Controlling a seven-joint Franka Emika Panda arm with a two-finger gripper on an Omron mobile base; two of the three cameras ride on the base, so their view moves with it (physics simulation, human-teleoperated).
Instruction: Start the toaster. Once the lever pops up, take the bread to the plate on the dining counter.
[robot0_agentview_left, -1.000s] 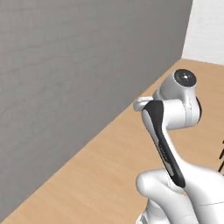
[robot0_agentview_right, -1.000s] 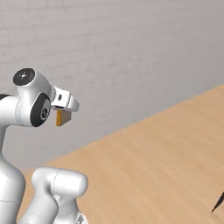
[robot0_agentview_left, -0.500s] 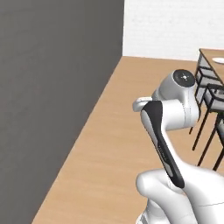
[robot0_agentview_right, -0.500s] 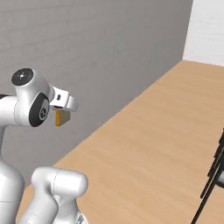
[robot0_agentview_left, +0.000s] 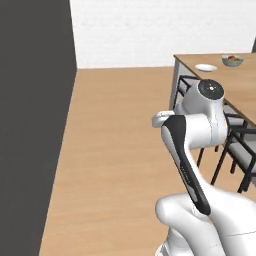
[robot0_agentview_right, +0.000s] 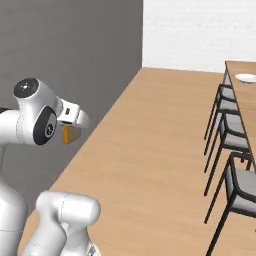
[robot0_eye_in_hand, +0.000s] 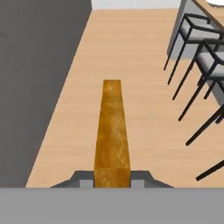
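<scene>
One bread (robot0_eye_in_hand: 112, 131) slice between end effector (robot0_eye_in_hand: 112, 177) fingers

The bread (robot0_eye_in_hand: 112, 131) is looking golden brown. The plate (robot0_agentview_left: 205, 67) is showing white on the light wood counter (robot0_agentview_left: 240, 80). The chairs (robot0_agentview_right: 235, 175) are showing black frames with grey seats.

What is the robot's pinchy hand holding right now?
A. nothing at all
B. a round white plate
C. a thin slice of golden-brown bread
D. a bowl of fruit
C: in the hand view the gripper is shut on the thin golden-brown slice of bread, seen edge-on between its jaws.
</scene>
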